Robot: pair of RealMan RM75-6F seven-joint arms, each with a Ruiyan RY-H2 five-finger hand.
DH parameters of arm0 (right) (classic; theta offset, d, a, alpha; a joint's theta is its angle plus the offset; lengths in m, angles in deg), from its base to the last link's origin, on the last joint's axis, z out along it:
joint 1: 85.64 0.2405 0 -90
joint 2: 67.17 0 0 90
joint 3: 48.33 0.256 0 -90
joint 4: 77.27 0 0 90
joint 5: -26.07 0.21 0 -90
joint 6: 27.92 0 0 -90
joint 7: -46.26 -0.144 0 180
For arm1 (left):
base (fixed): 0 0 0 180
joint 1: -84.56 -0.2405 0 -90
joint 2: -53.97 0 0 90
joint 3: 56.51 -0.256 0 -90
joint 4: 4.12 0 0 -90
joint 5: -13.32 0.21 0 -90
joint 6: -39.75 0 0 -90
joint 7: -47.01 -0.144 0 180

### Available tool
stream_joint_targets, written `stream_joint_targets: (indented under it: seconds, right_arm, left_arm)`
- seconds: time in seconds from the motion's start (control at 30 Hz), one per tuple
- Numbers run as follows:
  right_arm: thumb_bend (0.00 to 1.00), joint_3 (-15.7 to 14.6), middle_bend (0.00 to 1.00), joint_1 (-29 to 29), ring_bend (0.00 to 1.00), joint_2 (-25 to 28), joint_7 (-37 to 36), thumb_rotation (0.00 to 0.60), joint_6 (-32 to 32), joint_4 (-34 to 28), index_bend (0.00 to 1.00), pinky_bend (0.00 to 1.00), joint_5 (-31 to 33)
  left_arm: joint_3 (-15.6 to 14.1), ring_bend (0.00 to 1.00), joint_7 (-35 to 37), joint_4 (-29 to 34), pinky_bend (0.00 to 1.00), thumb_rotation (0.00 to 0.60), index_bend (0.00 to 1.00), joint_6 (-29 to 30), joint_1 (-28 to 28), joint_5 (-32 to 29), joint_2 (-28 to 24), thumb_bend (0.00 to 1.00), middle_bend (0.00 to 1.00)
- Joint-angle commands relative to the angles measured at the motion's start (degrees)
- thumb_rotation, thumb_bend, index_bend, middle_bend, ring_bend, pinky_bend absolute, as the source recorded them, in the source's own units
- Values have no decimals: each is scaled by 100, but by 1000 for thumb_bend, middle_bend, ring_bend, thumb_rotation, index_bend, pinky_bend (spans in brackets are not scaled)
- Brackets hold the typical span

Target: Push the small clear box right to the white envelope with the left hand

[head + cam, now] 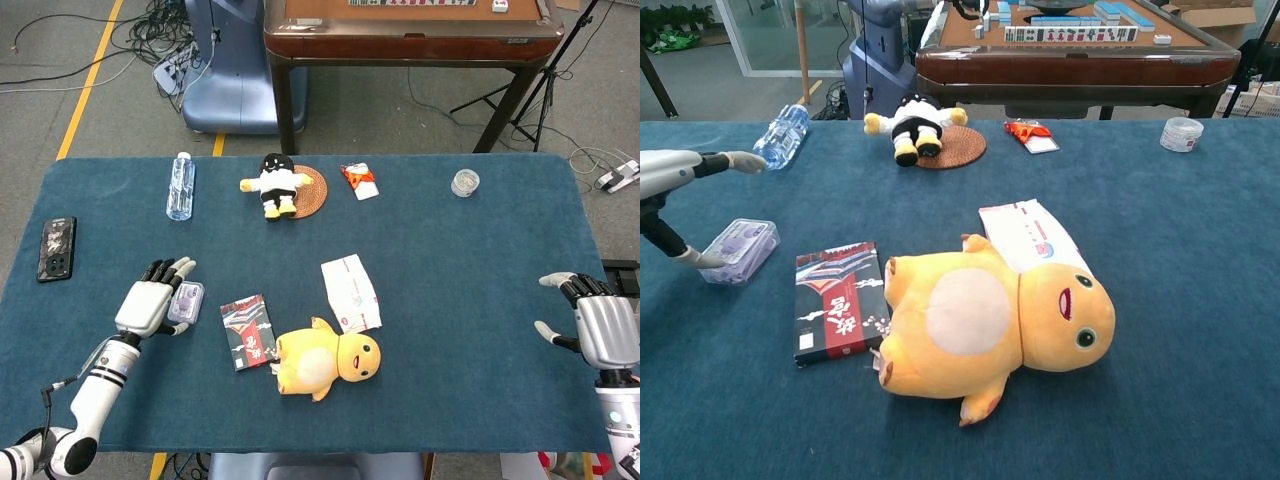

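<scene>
Fingers (172, 270) of your left hand (150, 303) are stretched out and apart, holding nothing, with the hand hovering just left of the small clear box (185, 301); from the chest camera the thumb tip touches the box's near-left corner. Your right hand (598, 330) sits at the table's right edge with its fingers loosely spread and nothing in them, well apart from everything else.

Nearest you lies the yellow duck plush (325, 359) on its back, with the dark red-and-black booklet (245, 329) just beside it on the left. The box rests on the blue tablecloth (470, 280) just left of that booklet, so the booklet lies between it and the white envelope (350, 291), which sits above the duck with its near end touching the plush's head.

Further back on the left edge you have a black phone (57, 248). Along the far side stand a water bottle (180, 185) lying down, a small black-and-white doll (273, 184) on a round woven mat (310, 190), a red-and-white packet (360, 180), and a small clear round container (465, 182).
</scene>
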Motion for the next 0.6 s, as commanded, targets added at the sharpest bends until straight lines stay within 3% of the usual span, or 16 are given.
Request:
stream_joint_targets:
  seconds: [0.03, 0.6]
  right_arm:
    - [0, 6, 369, -11, 292, 25, -2, 600, 18, -14, 371, 400, 4]
    - [0, -7, 369, -62, 292, 40, -55, 600, 69, -2, 374, 400, 32]
  left_arm:
    - [-18, 0, -75, -45, 0, 600, 0, -37, 39, -52, 61, 0, 0]
    - [-25, 0, -412, -433, 0, 600, 0, -226, 244, -358, 269, 0, 0]
